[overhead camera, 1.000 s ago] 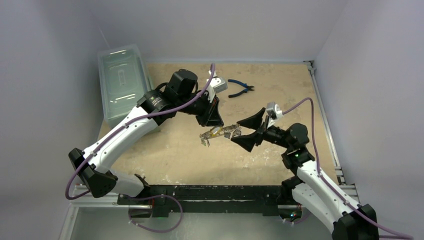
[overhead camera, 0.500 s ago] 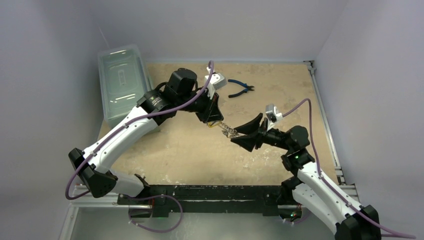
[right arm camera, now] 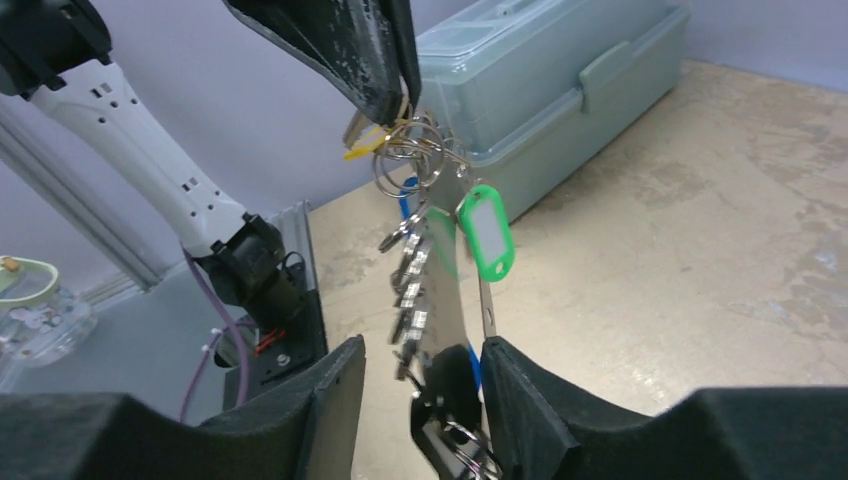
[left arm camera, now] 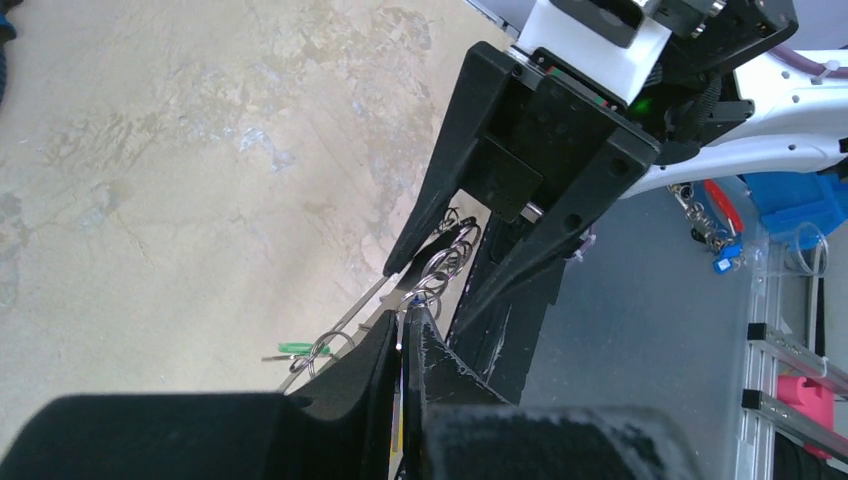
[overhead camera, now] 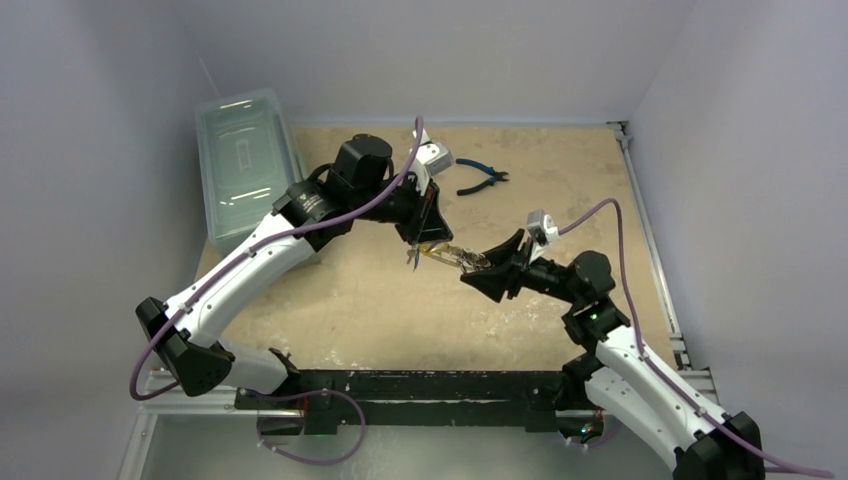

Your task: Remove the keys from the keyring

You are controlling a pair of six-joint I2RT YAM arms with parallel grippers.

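My left gripper (overhead camera: 424, 243) is shut on the top of the key bunch (overhead camera: 455, 258) and holds it off the table. In the left wrist view a yellow tag (left arm camera: 399, 420) is pinched between its fingers (left arm camera: 365, 360), with small wire rings (left arm camera: 445, 262) beyond them. In the right wrist view the bunch hangs from the left fingertips (right arm camera: 385, 70). It shows a green tag (right arm camera: 485, 232), a yellow tag (right arm camera: 364, 150), a blue bit (right arm camera: 405, 195) and a blurred pale silver strip of keyring (right arm camera: 445, 290). My right gripper (right arm camera: 422, 350) is open, its fingers either side of the bunch's lower end.
A clear lidded box (overhead camera: 245, 165) stands at the table's far left and also shows in the right wrist view (right arm camera: 560, 80). Blue-handled pliers (overhead camera: 480, 178) lie at the back, beyond both grippers. A green key (left arm camera: 295, 348) dangles beside the left fingers.
The bunch was already held up in the left gripper; it still hangs lifted in that gripper. The right gripper's wide jaws have narrowed around the bunch's free end.
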